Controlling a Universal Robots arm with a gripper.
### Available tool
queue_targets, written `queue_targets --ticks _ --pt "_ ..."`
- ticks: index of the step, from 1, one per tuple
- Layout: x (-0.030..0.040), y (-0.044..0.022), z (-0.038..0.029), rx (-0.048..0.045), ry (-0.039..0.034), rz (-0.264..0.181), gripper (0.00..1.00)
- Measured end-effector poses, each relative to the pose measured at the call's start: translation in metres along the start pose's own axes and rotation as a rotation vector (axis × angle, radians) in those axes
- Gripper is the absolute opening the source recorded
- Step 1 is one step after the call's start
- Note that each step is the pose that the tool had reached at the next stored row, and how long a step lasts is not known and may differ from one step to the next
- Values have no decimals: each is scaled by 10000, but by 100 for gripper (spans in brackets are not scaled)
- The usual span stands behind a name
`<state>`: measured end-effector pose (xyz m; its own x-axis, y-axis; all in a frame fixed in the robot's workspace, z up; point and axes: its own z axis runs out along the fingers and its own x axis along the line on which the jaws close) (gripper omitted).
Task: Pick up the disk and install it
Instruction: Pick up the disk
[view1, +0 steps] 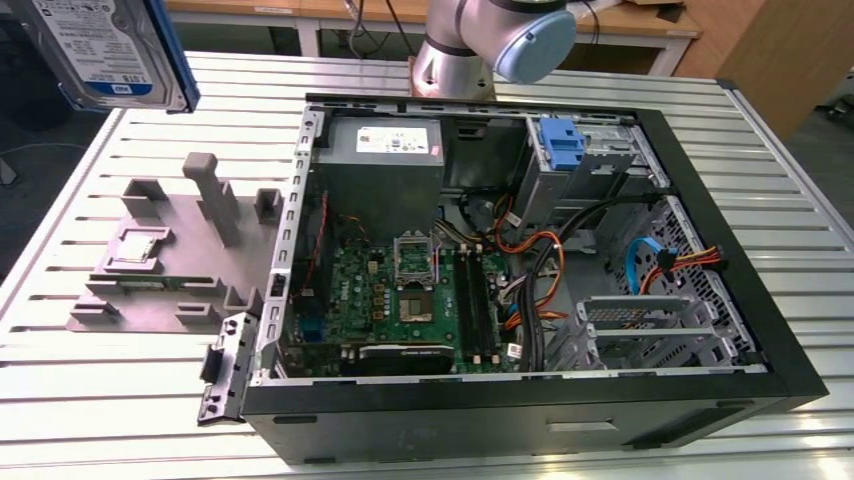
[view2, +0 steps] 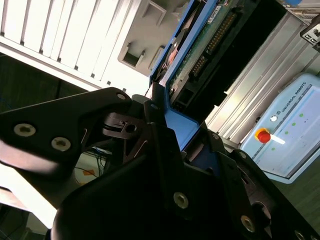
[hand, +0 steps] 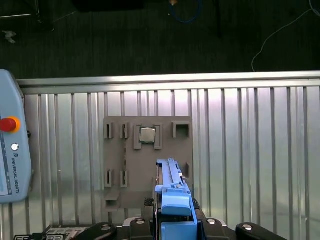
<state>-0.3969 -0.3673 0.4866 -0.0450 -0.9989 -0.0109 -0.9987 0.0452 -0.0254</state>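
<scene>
- While the disk (view1: 114, 50) hangs in the air at the exterior view's upper left, above the slatted table (view1: 80, 400), it is well apart from the open computer case (view1: 534, 420).
- In the second wrist view the gripper (view2: 167, 127) is clamped on the disk's blue rail frame, a black finger on each side.
- The pick-up looks done: the disk is clear of the grey holder (view1: 174, 250), where the processor chip (hand: 147, 135) sits in its pocket.
- Installing remains: the disk is not yet in the drive cage (view1: 601, 150), which stands empty.
</scene>
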Motion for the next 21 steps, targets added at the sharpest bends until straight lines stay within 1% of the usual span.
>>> queue_targets --ticks 16,19,21 --pt "176 -15 0 -1 1 0 37" --pt "195 -30 1 1 -1 0 37" --pt "200 -54 2 0 0 1 37"
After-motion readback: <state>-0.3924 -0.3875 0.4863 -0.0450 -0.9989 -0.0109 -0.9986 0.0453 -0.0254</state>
